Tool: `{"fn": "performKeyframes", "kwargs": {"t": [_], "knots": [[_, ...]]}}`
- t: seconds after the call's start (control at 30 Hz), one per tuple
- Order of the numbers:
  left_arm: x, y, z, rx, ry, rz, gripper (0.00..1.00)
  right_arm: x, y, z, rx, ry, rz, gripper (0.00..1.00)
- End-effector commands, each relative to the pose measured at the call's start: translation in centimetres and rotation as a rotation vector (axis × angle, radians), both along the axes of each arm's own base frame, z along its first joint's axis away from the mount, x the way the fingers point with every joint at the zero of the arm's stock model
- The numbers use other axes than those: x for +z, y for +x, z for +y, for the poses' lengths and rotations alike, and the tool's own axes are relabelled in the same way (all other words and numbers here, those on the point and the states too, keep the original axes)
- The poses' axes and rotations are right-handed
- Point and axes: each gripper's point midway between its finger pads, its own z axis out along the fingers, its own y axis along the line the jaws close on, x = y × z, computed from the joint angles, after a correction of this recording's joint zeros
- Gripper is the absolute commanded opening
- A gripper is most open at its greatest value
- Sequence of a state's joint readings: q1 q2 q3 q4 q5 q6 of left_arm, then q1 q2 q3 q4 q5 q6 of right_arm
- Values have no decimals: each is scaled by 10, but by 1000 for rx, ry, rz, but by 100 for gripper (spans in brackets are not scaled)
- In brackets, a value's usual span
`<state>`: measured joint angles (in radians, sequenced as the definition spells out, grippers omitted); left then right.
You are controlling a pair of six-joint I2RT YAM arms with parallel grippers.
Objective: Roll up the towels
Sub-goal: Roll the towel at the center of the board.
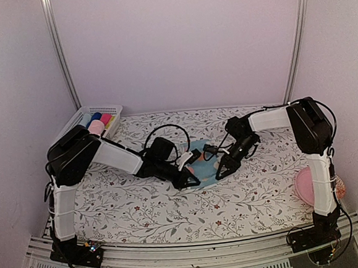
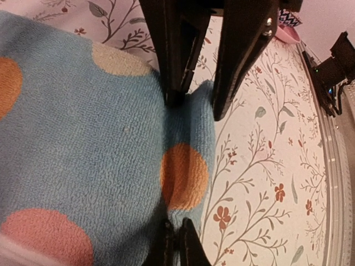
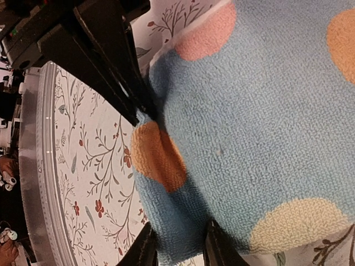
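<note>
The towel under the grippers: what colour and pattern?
The towel is light blue with orange, pink and cream dots; best in the right wrist view.

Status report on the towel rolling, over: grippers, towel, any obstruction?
Left gripper shut on blue towel edge. Right gripper jaws apart around same edge, grip unclear. Towel spread, not yet rolled. Obstruction: only the two grippers crowding each other.

My left gripper (image 2: 176, 228) has its jaws shut, pinching the blue towel (image 2: 83, 138) at its edge, just below an orange dot (image 2: 184, 176). The right gripper (image 2: 197, 108) is opposite, jaws apart at the same edge. Floral desk (image 2: 266, 183) beside.
</note>
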<state>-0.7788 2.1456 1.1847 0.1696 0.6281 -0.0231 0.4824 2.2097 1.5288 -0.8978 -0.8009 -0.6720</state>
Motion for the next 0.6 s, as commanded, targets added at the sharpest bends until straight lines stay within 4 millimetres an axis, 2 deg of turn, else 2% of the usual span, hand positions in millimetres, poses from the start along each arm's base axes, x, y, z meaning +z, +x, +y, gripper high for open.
{"fn": "performKeyframes", "kwargs": {"t": [0.0,0.13,0.3,0.4,0.57], "knots": [[-26,6,12,60,63,95,0,22,14,-3,16,21,-163,30],[-34,13,16,98,71,130,0,48,14,-2,46,82,-279,33],[-35,21,22,134,44,187,0,76,1,1,109,174,-408,41],[-37,24,24,147,31,223,0,77,-17,7,181,198,-454,44],[-41,25,26,153,34,251,0,65,-40,23,279,205,-464,45]]}}
